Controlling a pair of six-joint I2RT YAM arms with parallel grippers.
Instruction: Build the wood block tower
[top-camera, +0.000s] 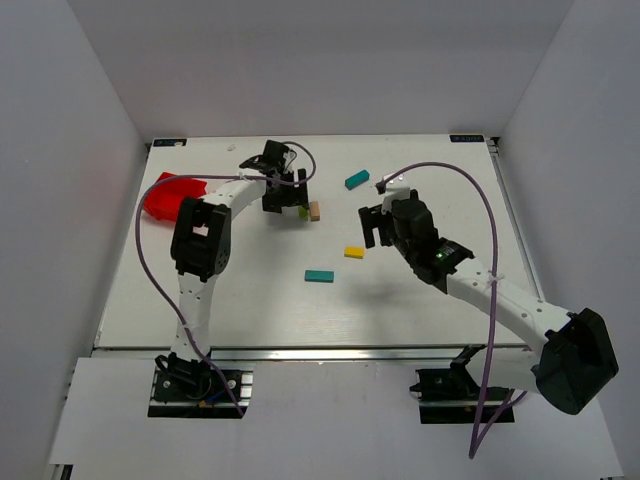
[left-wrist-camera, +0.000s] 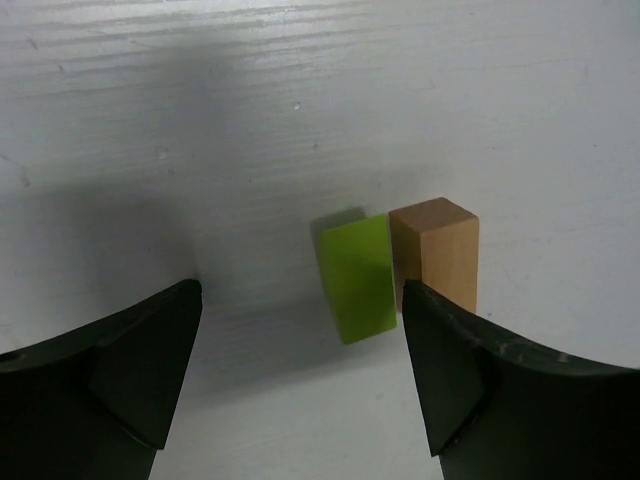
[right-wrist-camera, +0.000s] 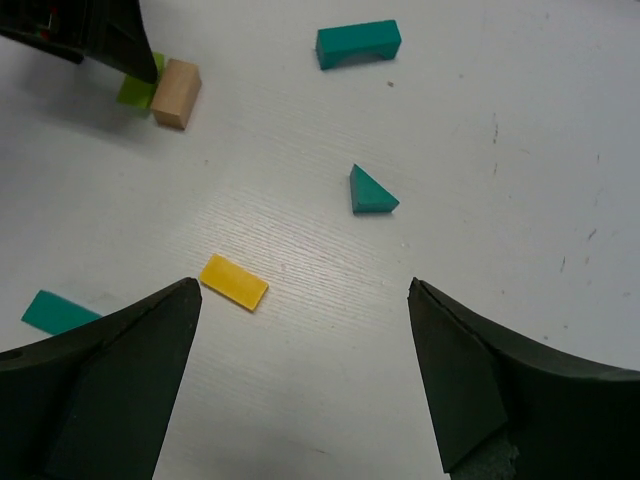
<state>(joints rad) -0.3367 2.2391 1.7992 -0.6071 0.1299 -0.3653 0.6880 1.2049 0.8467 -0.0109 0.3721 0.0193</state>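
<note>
**Finding.** No wood block tower stands yet. Its pieces lie loose about the middle of the desk (top-camera: 250, 300). A green block (left-wrist-camera: 355, 275) and a tan block (left-wrist-camera: 435, 250) stand touching side by side toward the back, the green one set slightly askew to its neighbour. A teal arch block (right-wrist-camera: 358, 43), a teal triangle (right-wrist-camera: 371, 191), a yellow block (right-wrist-camera: 234, 282) and a flat teal block (right-wrist-camera: 58, 312) lie apart from one another, nearer the right arm.

**Left tool** (left-wrist-camera: 300, 300). Released, fingers wide, grasping nothing. It hangs over the green-and-tan pair. The green block sits between the fingers and the tan block lies just beside the right finger (left-wrist-camera: 480, 380).

**Right tool** (right-wrist-camera: 300, 290). Released, fingers wide, empty. It hangs above bare desk between the yellow block and the teal triangle.

**Assessment.** The step in hand appears to be fetching the green block from the standing pair.

**Recommendations.**
- The left tool should close on the green block. Any sideways drift would likely catch the tan block and topple both.
- The right tool should centre on one block only, probably the yellow.
- It should turn its fingers across that block's short width and close gently.
- The arms should not work over the pair at once, as they are close there.
</note>
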